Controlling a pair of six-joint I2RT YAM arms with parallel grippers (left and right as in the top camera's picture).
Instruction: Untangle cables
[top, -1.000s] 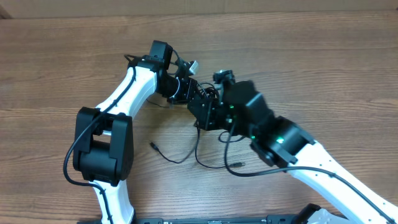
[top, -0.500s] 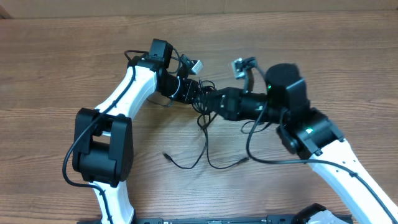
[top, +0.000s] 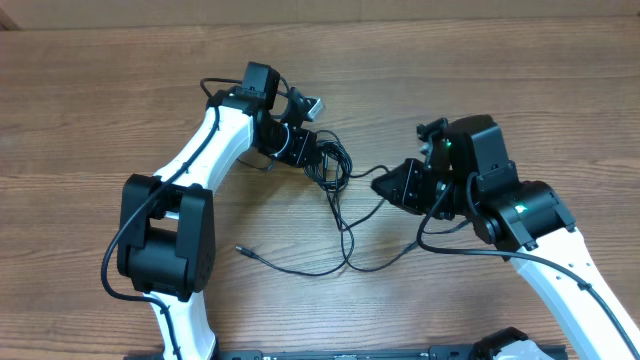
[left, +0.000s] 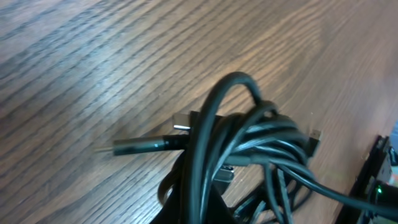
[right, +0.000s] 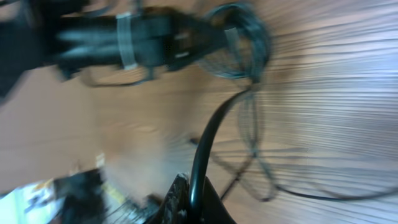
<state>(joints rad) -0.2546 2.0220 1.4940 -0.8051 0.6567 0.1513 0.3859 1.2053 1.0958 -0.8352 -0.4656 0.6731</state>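
Note:
The cables are thin black cords. A tangled bundle (top: 336, 162) hangs from my left gripper (top: 318, 155), which is shut on it; in the left wrist view the looped bundle (left: 249, 143) fills the middle, with a black plug (left: 134, 147) and a silver plug tip (left: 181, 120) sticking out. My right gripper (top: 381, 183) is shut on one strand (right: 211, 130) that runs slack to the bundle (right: 244, 37). Loose strands (top: 345, 245) trail over the table toward me, ending in a small plug (top: 241, 248).
The wooden table (top: 90, 110) stretches all round. The left arm's white links and black base joint (top: 165, 235) stand at the left. The right arm (top: 520, 215) reaches in from the lower right. A pale wall strip (top: 320, 10) lies along the far edge.
My right gripper has pulled away to the right from the left gripper, drawing a strand out of the bundle. The loose loops have spread wider on the table.

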